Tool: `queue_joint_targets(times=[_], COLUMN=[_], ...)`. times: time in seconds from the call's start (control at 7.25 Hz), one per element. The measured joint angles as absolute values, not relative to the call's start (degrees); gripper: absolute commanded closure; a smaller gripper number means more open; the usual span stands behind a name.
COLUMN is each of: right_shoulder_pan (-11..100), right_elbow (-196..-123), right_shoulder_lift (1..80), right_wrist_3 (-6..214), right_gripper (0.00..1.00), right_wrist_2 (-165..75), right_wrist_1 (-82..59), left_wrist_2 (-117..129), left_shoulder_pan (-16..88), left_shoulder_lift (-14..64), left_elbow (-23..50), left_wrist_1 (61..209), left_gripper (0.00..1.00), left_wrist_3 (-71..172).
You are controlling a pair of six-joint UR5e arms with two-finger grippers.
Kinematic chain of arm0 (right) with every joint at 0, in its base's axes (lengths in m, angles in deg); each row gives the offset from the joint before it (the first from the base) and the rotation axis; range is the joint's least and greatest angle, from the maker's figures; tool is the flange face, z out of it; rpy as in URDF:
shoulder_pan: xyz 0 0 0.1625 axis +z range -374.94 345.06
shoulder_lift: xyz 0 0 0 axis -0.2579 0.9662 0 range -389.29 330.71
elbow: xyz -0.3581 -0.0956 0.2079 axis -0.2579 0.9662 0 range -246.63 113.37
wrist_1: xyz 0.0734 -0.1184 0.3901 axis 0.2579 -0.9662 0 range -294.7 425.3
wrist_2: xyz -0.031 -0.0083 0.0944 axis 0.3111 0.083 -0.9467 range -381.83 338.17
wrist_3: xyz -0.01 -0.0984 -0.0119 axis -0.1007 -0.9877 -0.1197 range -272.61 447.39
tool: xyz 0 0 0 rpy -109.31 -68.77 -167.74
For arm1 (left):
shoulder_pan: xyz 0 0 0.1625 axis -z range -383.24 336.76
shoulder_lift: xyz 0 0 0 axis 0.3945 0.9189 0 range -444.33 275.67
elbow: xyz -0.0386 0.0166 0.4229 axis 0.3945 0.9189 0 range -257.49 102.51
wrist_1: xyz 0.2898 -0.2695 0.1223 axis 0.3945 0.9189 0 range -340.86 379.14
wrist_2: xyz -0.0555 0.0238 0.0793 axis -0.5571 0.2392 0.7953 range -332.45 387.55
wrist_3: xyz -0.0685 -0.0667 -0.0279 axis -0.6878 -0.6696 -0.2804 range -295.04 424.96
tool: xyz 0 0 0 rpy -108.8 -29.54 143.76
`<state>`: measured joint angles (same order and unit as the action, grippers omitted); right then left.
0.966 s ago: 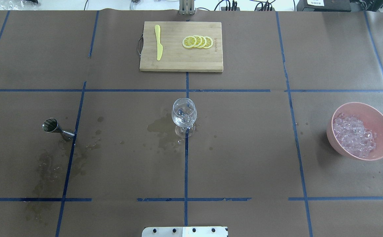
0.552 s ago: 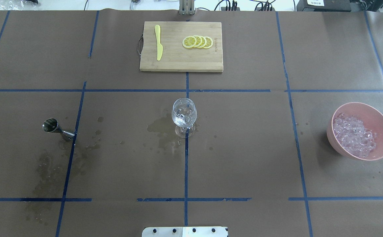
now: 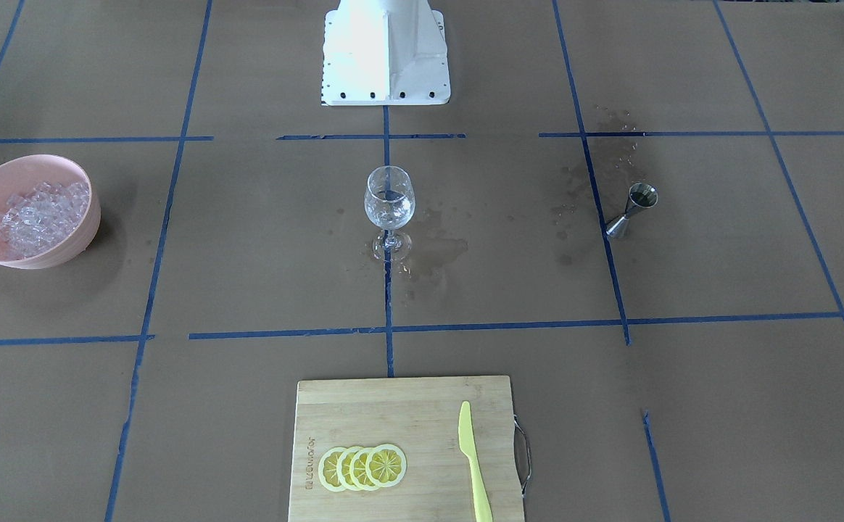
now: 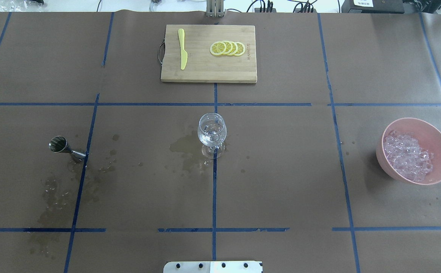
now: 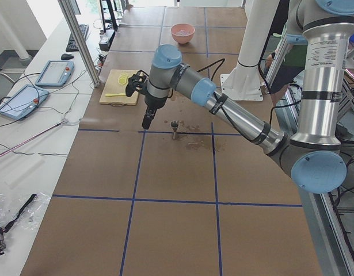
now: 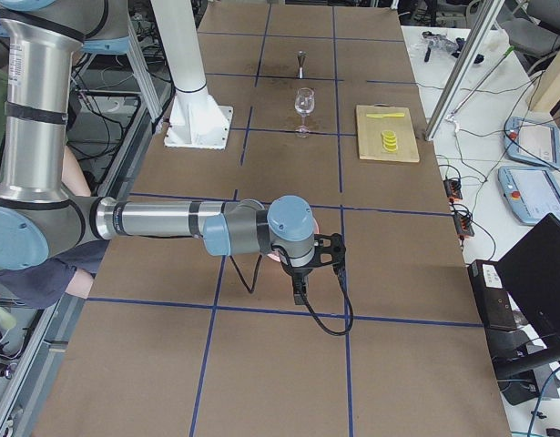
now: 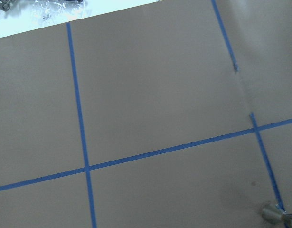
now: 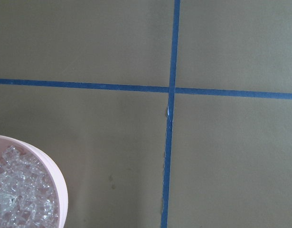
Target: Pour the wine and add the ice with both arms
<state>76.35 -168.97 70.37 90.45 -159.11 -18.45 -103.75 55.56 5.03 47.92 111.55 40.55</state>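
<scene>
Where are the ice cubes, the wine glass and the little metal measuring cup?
ice [image 4: 408, 156]: overhead view, middle of the heap in the pink bowl [image 4: 434, 132].
wine glass [image 4: 212, 132]: overhead view, its rounded bowl.
metal measuring cup [image 4: 58, 144]: overhead view, its open upper cone.

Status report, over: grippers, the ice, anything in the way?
Left gripper beside jigger, right gripper beside pink bowl; open or shut unclear. Ice heaped in bowl, wine glass upright mid-table. Wet stains around glass; nothing between it and bowl.
</scene>
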Motion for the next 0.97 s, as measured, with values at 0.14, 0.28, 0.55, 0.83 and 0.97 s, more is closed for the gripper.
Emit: queue_joint_targets(times=[0.14,0.28,0.55,0.83,0.97], right_shoulder_pan=[76.3,76.3,76.3,76.2,76.2], right_elbow=[-168.9,-168.9,-168.9,-169.2,-169.7], right_shoulder_lift=[70.5,70.6,70.6,70.5,70.3], right_wrist_3=[91.3,91.8,92.1,93.0,93.2], right_gripper=[0.00,0.00,0.00,0.00,0.00], right_wrist_2=[-159.1,-159.1,-159.4,-160.2,-160.8], right_wrist_1=[-18.4,-18.3,-18.3,-18.7,-18.7], left_wrist_2=[-99.5,-93.7,-77.3,-60.2,-52.9], left_shoulder_pan=[49.2,42.0,25.2,9.2,2.7], left_shoulder_lift=[1.2,-3.6,-10.9,-13.2,-14.3], left_elbow=[50.5,51.7,52.5,52.6,52.6], left_wrist_1=[119.8,130.1,144.3,146.9,147.1], left_gripper=[0.00,0.00,0.00,0.00,0.01], left_wrist_3=[29.3,18.2,0.3,-12.0,-16.4])
